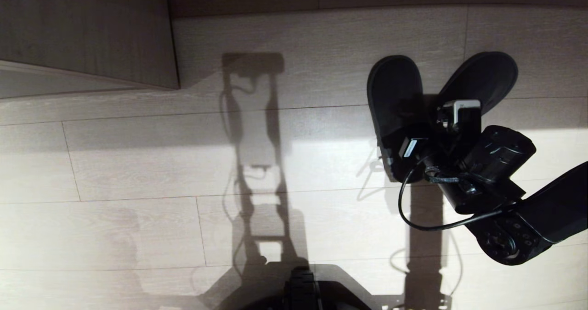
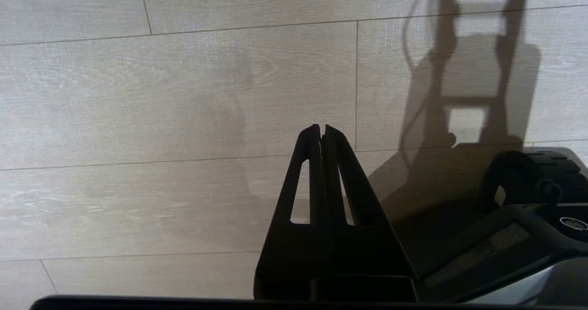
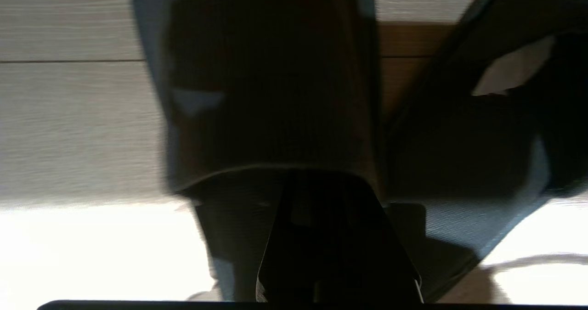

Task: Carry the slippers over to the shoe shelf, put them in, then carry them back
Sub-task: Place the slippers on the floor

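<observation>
Right gripper (image 3: 321, 181) with fingers together, reaching in under the wide strap of one of the slippers (image 1: 396, 98); in the right wrist view the finger tips disappear beneath the strap edge, so whether they pinch the strap or only sit under it cannot be told. Head view: the right arm comes in from the right edge, wrist bent over the heel ends of the pair. The slippers lie over the pale plank floor (image 1: 138, 163), the two soles splayed in a V, toes pointing away from the robot and well apart, heels close together beneath the wrist. Whether the soles rest on the floor or are lifted just off it cannot be told. Left gripper (image 2: 321, 133) closed, tips touching, nothing between them, hanging over bare floor beside the robot's base (image 2: 528, 218). A darker wood panel (image 1: 87, 30) fills the far left corner of the head view, well apart from the slippers. The robot's shadow falls across the planks in the middle of that view.
</observation>
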Motion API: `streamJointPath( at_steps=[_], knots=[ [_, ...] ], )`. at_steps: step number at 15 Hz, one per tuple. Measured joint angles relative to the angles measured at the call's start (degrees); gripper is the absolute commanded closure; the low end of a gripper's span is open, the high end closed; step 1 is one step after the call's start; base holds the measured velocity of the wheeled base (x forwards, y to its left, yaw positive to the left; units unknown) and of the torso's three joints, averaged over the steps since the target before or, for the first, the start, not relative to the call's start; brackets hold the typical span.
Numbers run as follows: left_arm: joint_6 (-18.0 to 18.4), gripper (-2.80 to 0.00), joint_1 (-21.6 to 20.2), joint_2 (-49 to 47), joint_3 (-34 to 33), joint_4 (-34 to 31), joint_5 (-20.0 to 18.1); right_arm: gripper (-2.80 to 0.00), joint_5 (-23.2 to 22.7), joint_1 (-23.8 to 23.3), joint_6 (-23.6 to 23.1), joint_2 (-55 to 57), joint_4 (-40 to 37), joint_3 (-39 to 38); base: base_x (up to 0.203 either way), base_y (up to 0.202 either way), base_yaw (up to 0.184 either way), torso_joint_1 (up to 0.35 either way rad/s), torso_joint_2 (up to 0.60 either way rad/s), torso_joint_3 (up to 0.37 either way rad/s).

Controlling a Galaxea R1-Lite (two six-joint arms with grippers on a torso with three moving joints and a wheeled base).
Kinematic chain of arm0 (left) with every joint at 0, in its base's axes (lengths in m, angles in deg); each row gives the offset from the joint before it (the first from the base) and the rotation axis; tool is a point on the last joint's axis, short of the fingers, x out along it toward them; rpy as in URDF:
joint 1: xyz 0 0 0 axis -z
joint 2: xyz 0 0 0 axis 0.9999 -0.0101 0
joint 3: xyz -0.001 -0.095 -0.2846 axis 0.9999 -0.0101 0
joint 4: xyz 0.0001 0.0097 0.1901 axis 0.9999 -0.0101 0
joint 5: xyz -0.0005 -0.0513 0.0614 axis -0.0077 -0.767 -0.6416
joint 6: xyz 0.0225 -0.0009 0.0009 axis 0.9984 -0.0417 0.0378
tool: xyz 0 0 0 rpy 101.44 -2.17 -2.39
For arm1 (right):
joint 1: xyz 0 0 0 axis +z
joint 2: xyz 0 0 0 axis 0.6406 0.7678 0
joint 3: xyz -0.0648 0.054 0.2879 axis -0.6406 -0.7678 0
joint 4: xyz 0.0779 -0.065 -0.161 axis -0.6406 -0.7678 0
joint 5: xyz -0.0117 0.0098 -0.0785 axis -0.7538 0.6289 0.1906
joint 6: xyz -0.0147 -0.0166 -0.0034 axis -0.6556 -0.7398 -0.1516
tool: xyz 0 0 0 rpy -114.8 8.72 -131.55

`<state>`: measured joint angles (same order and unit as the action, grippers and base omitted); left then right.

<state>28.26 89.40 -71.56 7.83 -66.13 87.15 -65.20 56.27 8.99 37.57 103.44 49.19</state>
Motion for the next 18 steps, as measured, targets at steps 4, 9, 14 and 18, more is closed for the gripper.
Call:
streamJointPath(
  at_steps=[4,9,14,18],
  knots=[
    [0.02,0.0,0.0,0.0,0.0,0.0,0.02,0.0,-0.16,-0.34,0.18,-2.52,-0.38,-3.85,0.0,0.0,0.0,0.0,0.0,0.0],
    [0.02,0.0,0.0,0.0,0.0,0.0,0.02,0.0,-0.3,-1.71,0.07,-7.05,0.62,-8.93,0.0,0.0,0.0,0.0,0.0,0.0],
    [0.01,0.0,0.0,0.0,0.0,0.0,0.02,0.0,-0.81,-4.79,-0.14,-6.73,0.75,-9.9,0.0,0.0,0.0,0.0,0.0,0.0],
    [0.01,0.0,0.0,0.0,0.0,0.0,0.02,0.0,-1.15,-5.03,1.22,-1.38,1.02,-3.74,0.0,0.0,0.0,0.0,0.0,0.0]
  ],
)
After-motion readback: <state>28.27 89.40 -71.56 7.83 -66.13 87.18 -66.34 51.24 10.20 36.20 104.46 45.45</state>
